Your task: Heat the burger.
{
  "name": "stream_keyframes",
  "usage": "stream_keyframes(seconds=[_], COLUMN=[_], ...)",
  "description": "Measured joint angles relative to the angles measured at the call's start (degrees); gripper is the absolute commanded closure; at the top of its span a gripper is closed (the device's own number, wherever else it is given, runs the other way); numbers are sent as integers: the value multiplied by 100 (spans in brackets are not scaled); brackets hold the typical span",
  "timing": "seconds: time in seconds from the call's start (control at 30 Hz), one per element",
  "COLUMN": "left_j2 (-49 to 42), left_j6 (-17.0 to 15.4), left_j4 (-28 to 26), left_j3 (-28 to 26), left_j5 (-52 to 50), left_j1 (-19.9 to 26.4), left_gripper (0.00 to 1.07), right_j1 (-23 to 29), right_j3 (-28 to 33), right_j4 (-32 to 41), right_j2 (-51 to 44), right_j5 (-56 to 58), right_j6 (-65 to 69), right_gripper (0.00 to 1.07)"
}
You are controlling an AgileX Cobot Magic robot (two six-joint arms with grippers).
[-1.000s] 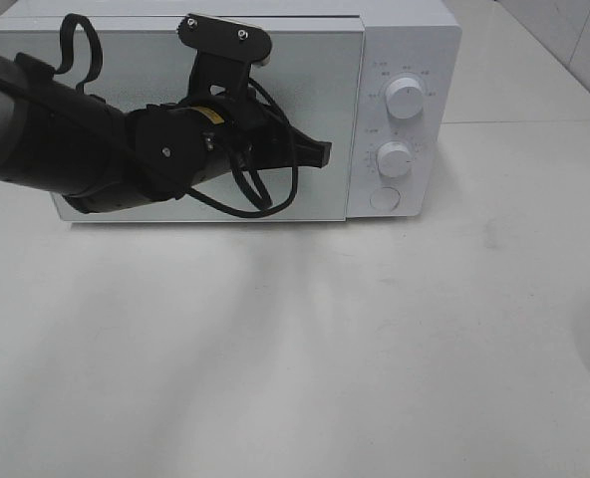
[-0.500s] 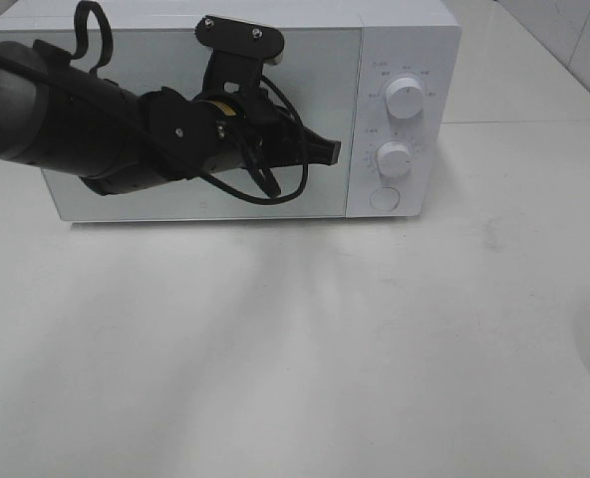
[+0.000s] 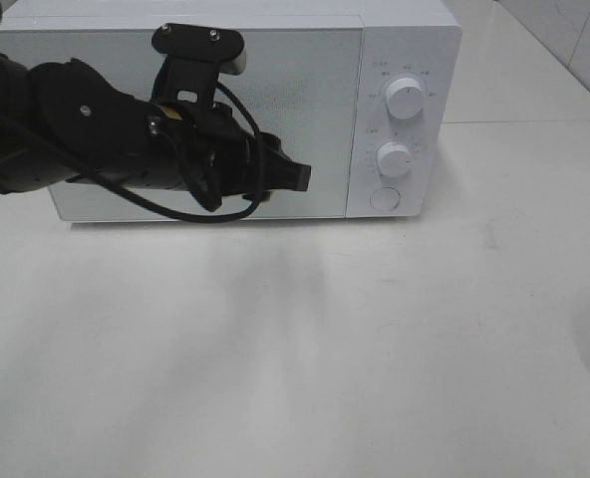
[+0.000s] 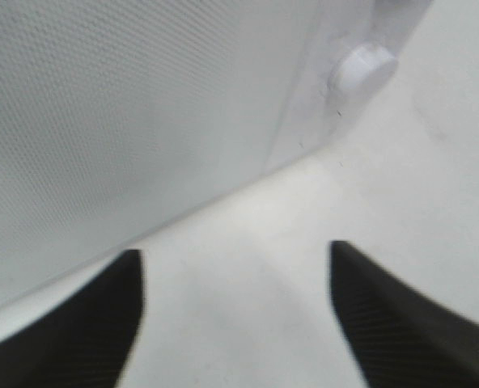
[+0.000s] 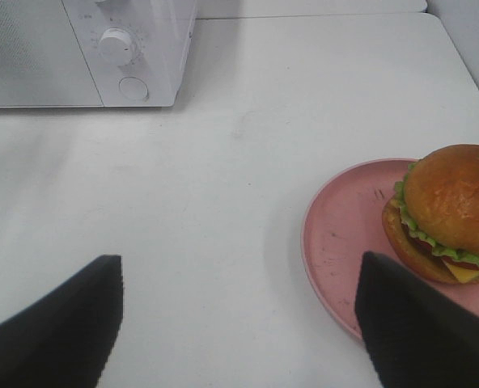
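Note:
The burger (image 5: 450,212), with glossy brown buns, lettuce and cheese, sits on a pink plate (image 5: 345,234) in the right wrist view. My right gripper (image 5: 235,323) hovers open over the table to one side of the plate, with nothing between its fingers. The burger does not show in the exterior high view. The white microwave (image 3: 305,80) stands at the back with its door closed. My left gripper (image 3: 295,177) hangs in front of the door's lower right part. In the left wrist view the left gripper (image 4: 233,255) is open and empty, just off the door (image 4: 102,105).
The microwave's control panel carries two round knobs (image 3: 405,97) (image 3: 395,159) and a round button (image 3: 385,199) below them; that button (image 4: 361,69) also shows in the left wrist view. The bulky left arm (image 3: 76,129) crosses in front of the door. White tabletop (image 3: 325,349) spreads before the microwave.
My left gripper has drawn back leftward and lower from the door's right edge, and its jaws have opened. The door stays closed.

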Motion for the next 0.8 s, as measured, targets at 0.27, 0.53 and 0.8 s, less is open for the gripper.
stream_keyframes(seconds=[0.27,0.53,0.8], left_j2=[-705,-1232,-1587], left_j6=[-17,-229,-745], left_j4=[407,1112,1238], left_j3=[80,80,80], left_j5=[1782,3856,5248], left_j1=[0,195,1152], left_gripper=[3,3,3], right_j1=[0,0,0], right_j3=[0,0,0], right_j4=[0,0,0], right_j2=[0,0,0], right_j5=[0,0,0], right_j6=[0,0,0], right_gripper=[31,31,31])
